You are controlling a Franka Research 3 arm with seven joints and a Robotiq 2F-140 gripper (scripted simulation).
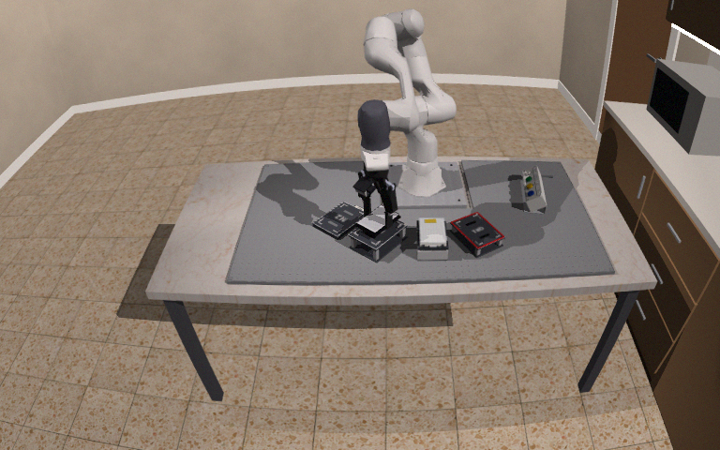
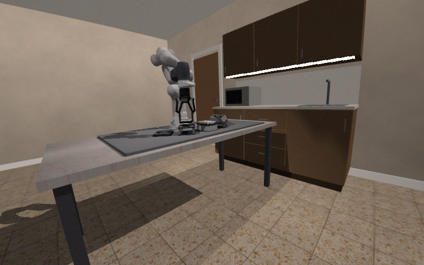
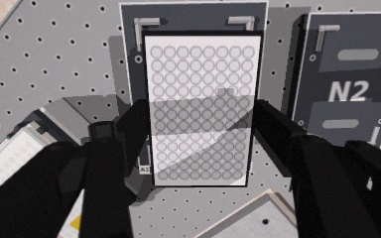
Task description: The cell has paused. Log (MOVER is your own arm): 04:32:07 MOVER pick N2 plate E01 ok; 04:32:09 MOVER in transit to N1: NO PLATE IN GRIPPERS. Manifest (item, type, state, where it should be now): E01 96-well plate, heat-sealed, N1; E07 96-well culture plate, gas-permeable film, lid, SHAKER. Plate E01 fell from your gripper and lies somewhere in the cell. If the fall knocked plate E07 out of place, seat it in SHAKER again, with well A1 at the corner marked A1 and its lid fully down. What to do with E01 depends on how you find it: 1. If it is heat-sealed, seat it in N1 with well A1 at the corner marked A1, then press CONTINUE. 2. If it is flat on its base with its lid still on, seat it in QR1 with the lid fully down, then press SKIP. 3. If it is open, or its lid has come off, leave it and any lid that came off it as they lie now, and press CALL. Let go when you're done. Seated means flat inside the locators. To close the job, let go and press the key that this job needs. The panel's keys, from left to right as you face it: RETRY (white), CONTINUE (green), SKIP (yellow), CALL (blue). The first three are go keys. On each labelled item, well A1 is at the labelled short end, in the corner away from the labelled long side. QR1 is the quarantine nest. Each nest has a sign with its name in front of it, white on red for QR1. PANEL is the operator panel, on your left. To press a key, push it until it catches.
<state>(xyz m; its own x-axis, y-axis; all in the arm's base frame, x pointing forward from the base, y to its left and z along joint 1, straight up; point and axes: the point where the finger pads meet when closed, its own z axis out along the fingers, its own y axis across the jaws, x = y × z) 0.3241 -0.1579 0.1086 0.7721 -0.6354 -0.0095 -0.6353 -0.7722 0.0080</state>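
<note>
One plate: a flat rectangular 96-well plate (image 3: pixel 200 110) with a smooth pale seal, its rings of wells showing faintly through, framed by a thin black rim.
Hand: the hand (image 3: pixel 198 131) pinched the plate across its long sides — black blocky fingers pressed against both edges.
Plate's place: it hung over a dark nest (image 3: pixel 193 20), shifted off the outline of the grey L-shaped corner locators; whether it touched the nest could not be told.
A1 mark: a small white A1 tag (image 3: pixel 144 170) showed at the plate's lower left corner in the wrist view.
Neighbour: the N2 nest (image 3: pixel 342 74) lay just beside, matte black with white lettering.
Tabletop: pale marbled tabletop (image 1: pixel 174 254) carrying a grey mat (image 1: pixel 297 254) dotted with holes.
Top view only: a white lidded plate (image 1: pixel 432 233) on a pale block, a red-edged nest (image 1: pixel 476 231), and the key panel (image 1: pixel 528 188) — none legible in the exterior view.
Exterior view only: the hand's fingers pointed straight down above the nest.
</note>
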